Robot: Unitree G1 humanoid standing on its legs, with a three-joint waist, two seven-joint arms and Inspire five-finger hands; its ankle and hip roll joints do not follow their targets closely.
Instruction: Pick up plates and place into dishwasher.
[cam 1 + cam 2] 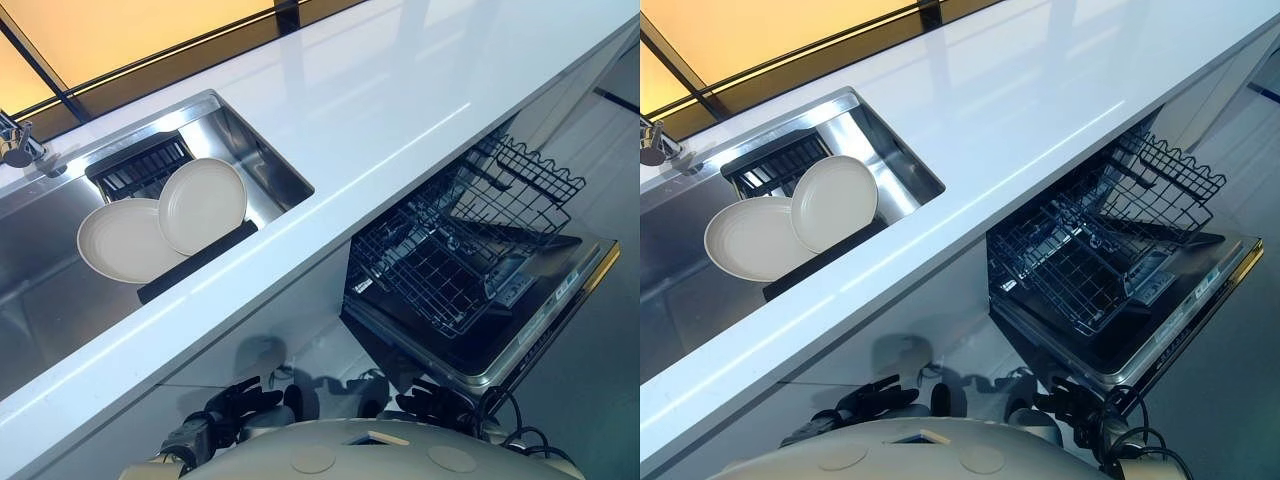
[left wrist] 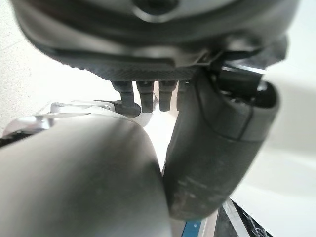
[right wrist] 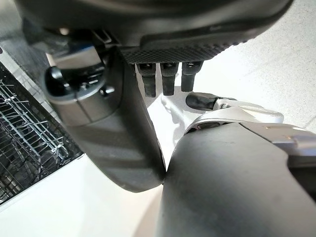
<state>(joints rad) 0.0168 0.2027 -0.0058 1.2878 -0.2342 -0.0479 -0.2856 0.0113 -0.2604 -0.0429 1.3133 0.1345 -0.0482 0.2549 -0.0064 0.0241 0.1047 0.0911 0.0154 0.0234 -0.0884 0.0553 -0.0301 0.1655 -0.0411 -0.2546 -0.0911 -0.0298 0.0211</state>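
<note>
while two plates (image 1: 165, 222) lean in the sink (image 1: 265, 160), the dishwasher rack (image 1: 450, 260) stands open.

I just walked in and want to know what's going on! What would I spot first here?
Two cream plates overlap in the steel sink set in the long white counter. Below the counter, to the robot's right, the dishwasher door hangs open with its dark wire rack pulled out and bare. The left hand and right hand hang low, holding nothing.
</note>
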